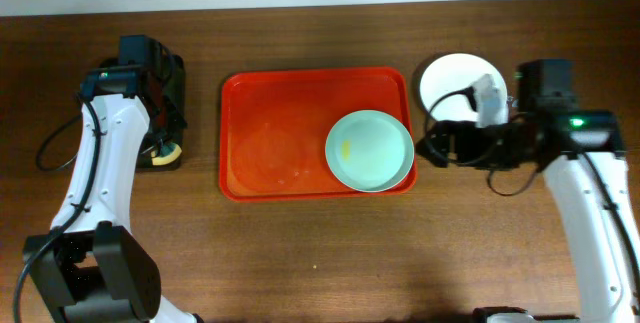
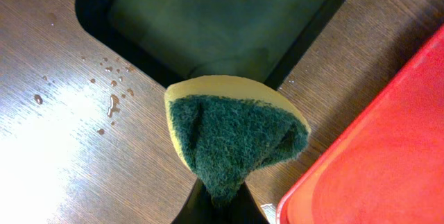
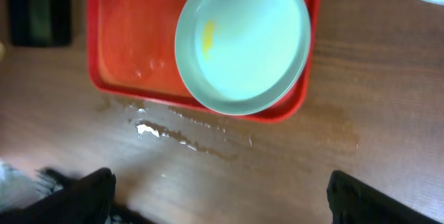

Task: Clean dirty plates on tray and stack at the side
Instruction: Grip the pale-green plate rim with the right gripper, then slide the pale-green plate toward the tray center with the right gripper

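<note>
Mint-green plate [image 1: 369,150] on the tray [image 1: 262,138] looks rigid and slick, so I'd pinch its rim. Left tool [image 2: 218,200] is clamped on a squishy sponge [image 2: 232,137], right tool [image 3: 222,196] gapes wide, empty.

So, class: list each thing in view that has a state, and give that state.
mint-green plate: on tray, yellow smear, uncleaned.
white plate: off tray, on table.
tray: holds one plate.
sponge: folded, pinched by left gripper.
left gripper: shut on sponge.
right gripper: open, empty.
table: wet streaks beside tray.
</note>
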### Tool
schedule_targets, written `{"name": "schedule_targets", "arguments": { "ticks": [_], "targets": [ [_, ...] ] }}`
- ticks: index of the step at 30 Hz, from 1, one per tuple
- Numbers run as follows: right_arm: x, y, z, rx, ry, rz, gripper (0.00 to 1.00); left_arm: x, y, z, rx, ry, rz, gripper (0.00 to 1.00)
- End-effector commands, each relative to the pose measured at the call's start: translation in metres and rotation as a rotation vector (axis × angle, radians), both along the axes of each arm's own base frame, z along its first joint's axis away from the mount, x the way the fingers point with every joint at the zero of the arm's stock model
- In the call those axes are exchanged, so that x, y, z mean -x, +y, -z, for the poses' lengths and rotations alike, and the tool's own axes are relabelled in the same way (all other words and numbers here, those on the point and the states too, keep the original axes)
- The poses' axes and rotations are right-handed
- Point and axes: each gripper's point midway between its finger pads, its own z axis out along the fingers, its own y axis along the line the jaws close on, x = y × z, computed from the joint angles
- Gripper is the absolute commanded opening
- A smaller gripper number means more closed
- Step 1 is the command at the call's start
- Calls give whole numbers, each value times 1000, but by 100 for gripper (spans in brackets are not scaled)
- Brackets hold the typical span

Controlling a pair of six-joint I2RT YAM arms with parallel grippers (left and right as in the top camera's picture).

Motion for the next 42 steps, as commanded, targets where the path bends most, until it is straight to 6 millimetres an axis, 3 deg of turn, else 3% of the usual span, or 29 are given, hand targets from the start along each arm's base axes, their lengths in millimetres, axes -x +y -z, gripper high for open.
{"name": "schedule_targets", "arguments": {
  "ticks": [1,2,4,6,8,11,13,15,18,19,20,25,29,32,34,37,39,42],
  "targets": [
    [-8,29,12,201,-63,-65,99,-1,2,-3,-7,-4,11,0],
    [-15,49,17,213,-84,-91,99,-1,2,-3,-8,-6,11,0],
    [-9,76,43,205,44,-149,99,-2,2,-3,-8,-8,12,0],
    [-14,86,61,238,150,-181,99,-2,2,-3,-8,-10,12,0],
    [-36,94,63,225,95,-174,99,-2,2,-3,-8,-11,12,0],
    [-52,94,60,238,30,-157,99,-4,0,-3,6,-18,15,0],
    [-51,95,68,242,43,-161,99,-21,-35,-1,174,-65,205,0],
    [-55,94,90,265,57,-158,99,-27,-55,-3,263,-97,248,0],
    [-67,97,101,264,33,-153,99,-27,-90,-2,271,-84,358,0],
    [-71,93,102,289,16,-139,99,-27,-110,-3,271,-84,411,0],
    [-75,86,102,330,6,-122,99,-27,-117,-3,257,-84,431,0],
    [-85,82,100,367,-47,-128,99,-27,-123,-3,256,-88,419,0],
    [-98,52,106,537,-78,-57,99,-24,-123,-2,259,-75,418,0],
    [-84,37,142,563,85,15,100,-23,-123,-1,260,-68,417,0],
    [-75,19,163,568,205,132,91,-23,-123,-1,260,-69,417,0],
    [-74,11,174,522,260,143,91,-23,-122,-1,258,-69,417,0],
    [-69,24,175,399,290,53,91,-24,-122,-2,256,-71,417,0],
    [-65,24,175,391,312,48,91,-27,-123,-2,255,-84,419,0]
  ]
}}
